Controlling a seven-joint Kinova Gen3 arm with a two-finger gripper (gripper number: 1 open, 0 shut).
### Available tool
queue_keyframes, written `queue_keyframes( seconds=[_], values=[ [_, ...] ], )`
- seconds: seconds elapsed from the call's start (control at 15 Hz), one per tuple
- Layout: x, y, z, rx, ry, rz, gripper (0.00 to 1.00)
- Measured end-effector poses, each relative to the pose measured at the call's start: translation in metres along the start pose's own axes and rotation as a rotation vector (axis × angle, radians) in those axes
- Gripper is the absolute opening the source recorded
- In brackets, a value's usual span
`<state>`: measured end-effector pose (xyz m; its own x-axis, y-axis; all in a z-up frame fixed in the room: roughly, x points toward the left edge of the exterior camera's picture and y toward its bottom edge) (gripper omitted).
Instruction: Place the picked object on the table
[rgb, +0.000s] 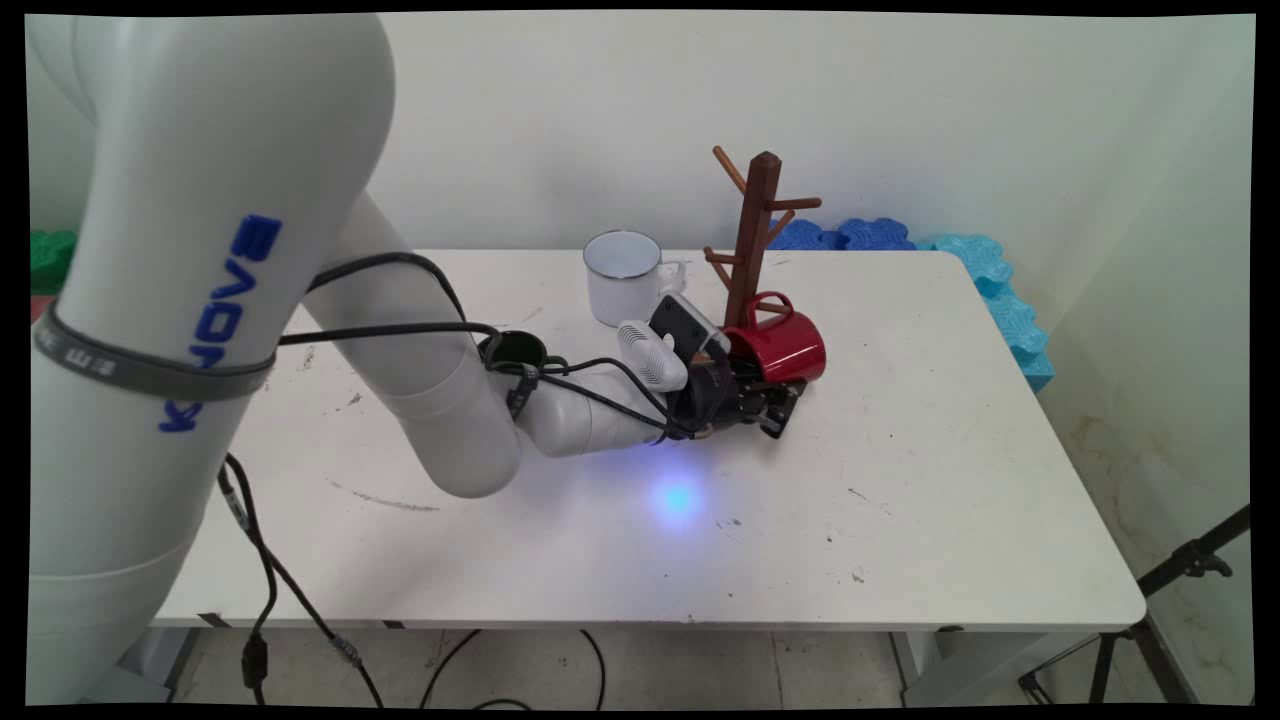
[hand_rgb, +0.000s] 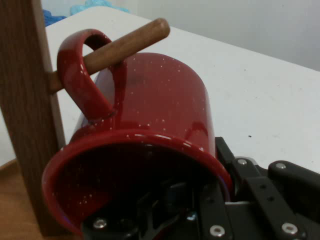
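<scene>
Gripper (rgb: 775, 405) low over desk (rgb: 900, 480), clamped on rim of red mug (rgb: 785, 345); one finger inside mug. Mug handle hooked over lower peg of wooden mug tree (rgb: 755, 235). White mug (rgb: 622, 278) behind. No readable writing on mugs.

A white worktop (rgb: 900, 480) stands before a plain pale wall (rgb: 560, 110). Blue foam pieces (rgb: 990, 280) lie behind it, and a black tripod (rgb: 1150, 620) stands at right.
</scene>
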<state>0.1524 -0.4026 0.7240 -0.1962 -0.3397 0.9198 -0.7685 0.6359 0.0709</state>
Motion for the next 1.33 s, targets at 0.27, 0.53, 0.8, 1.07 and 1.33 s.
queue_keyframes(
  seconds=[0.27, 0.53, 0.8, 1.07, 1.33],
  values=[
    [0.008, 0.002, -0.004, -0.009, 0.004, 0.003, 0.00],
    [0.022, 0.012, -0.014, -0.030, 0.007, -0.002, 0.00],
    [0.037, 0.023, -0.025, -0.052, 0.011, -0.010, 0.00],
    [0.053, 0.034, -0.041, -0.077, 0.016, -0.020, 0.00],
    [0.069, 0.043, -0.058, -0.107, 0.015, -0.022, 0.00]
  ],
)
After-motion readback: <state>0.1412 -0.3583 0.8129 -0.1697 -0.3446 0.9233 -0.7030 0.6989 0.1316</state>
